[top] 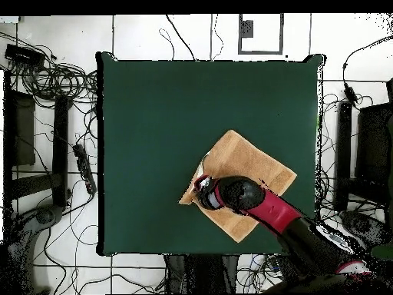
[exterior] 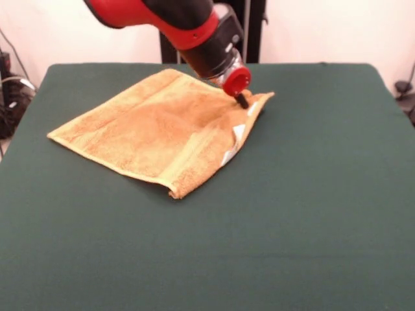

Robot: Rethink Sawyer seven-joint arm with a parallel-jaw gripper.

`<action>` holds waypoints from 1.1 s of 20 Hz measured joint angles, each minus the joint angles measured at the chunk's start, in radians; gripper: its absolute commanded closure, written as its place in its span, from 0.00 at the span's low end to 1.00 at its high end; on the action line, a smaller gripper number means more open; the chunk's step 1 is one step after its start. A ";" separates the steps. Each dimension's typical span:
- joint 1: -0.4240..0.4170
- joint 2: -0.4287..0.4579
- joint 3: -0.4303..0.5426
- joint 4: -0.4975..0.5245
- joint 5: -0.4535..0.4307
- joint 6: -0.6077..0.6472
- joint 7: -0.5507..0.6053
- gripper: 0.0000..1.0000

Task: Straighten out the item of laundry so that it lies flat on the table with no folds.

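The dark green table point(exterior: 324, 214) carries only the orange-tan towel point(exterior: 142, 129), one edge apparently folded over, white showing there.

1. No text, brand, number or sign can be read in either view.
2. The towel point(exterior: 152, 126) carries a small white tag point(exterior: 238, 132) on its folded-up edge near the middle of the surface point(exterior: 311, 214) in the front view; any print on the tag is too small to make out.
3. The red and black arm point(exterior: 188, 26) shows no legible marking on its housing.
4. The surface itself bears no label or sign from corner to corner.
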 measured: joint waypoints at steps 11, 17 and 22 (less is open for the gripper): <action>-0.027 0.000 0.103 0.042 0.041 0.000 0.000 1.00; -0.050 0.000 0.161 0.068 0.067 0.000 0.000 1.00; -0.049 0.000 0.166 0.072 0.067 0.000 0.000 0.00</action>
